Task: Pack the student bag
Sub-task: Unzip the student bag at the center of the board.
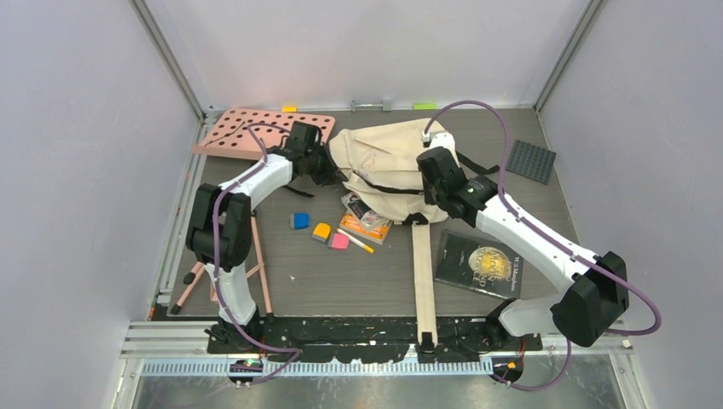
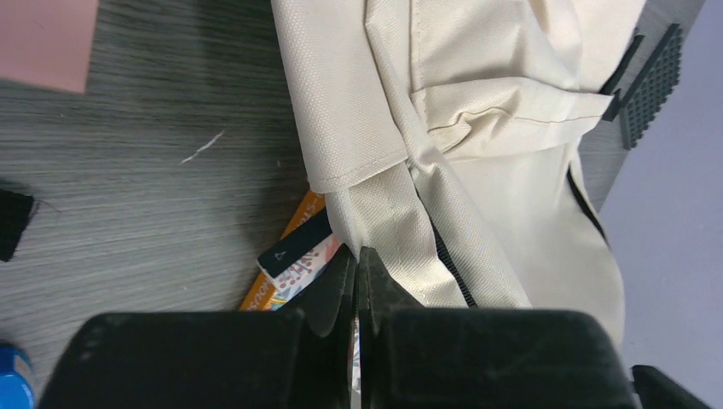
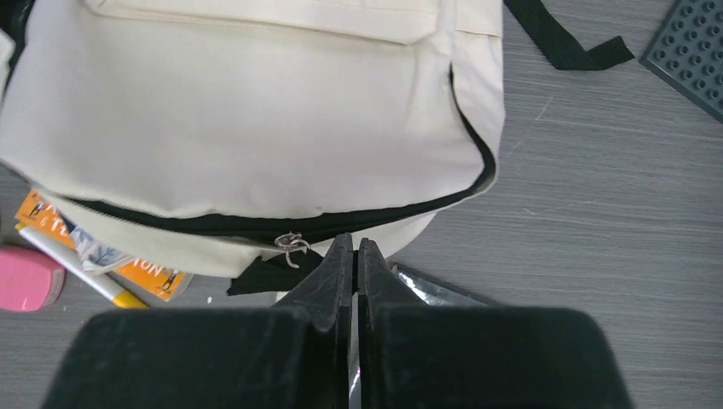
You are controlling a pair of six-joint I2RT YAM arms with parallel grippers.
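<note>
Top external view: the bag (image 1: 384, 162) lies on the table (image 1: 341, 285) at upper centre of the frame, a black zip running along its lower edge. The left gripper (image 1: 332, 170) sits at the bag's left edge, fingers pressed together. In the left wrist view the tips meet a fold of cream fabric, and whether any is pinched cannot be told. The right gripper (image 1: 435, 183) hangs over the bag's right side, fingers likewise together, tips just right of the zip pull (image 3: 290, 244) in the right wrist view. An orange book (image 1: 365, 227) and a pen (image 1: 355, 241) poke out under the bag's lower edge. Left of them lie a blue block (image 1: 299, 221), an orange block (image 1: 321, 231) and a pink block (image 1: 339, 241). A dark book (image 1: 479, 262) lies at lower right, a pink board (image 1: 256, 132) at upper left and a grey plate (image 1: 530, 160) at upper right.
</note>
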